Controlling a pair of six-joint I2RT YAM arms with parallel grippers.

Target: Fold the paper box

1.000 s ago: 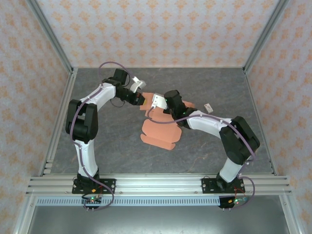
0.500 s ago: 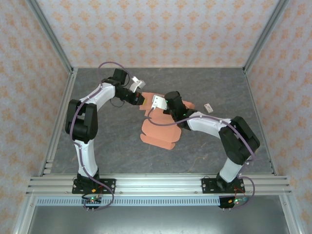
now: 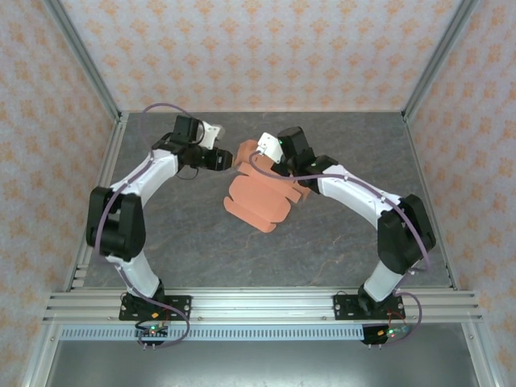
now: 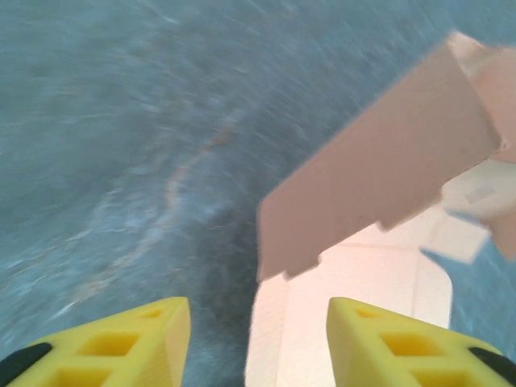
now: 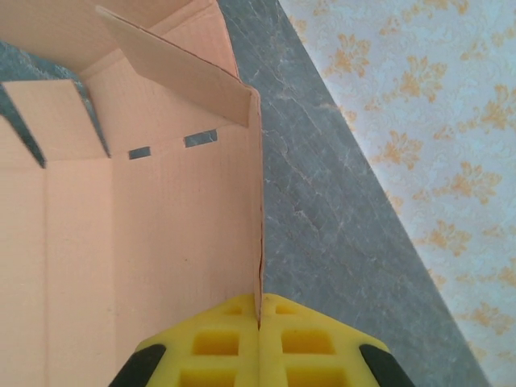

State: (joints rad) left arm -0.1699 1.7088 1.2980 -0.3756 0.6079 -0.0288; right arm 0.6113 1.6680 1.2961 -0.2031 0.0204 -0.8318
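A: Pinching 1 upright wall of the thin salmon-orange paper box (image 3: 256, 197), the right gripper (image 3: 264, 150) is clamped tight on the card's top edge. The sheet lies mid-way across the grey stone-patterned table (image 3: 339, 242), and its far end looks lifted.

B: And the left gripper (image 3: 229, 158)?

A: Its yellow fingers (image 4: 121, 343) stand apart with nothing between them, just beside the raised notched flap (image 4: 379, 169).

B: What could go wrong?

A: I'd judge the thin card could buckle or tear at the pinch if the right arm pulls while the rest drags. Unsupported, the flap could spring back.

B: Do the views differ?

A: The right wrist view shows 2 small slots (image 5: 200, 138) and the wall seated in the pinch. The overhead view is too coarse for that, but it shows the whole layout.
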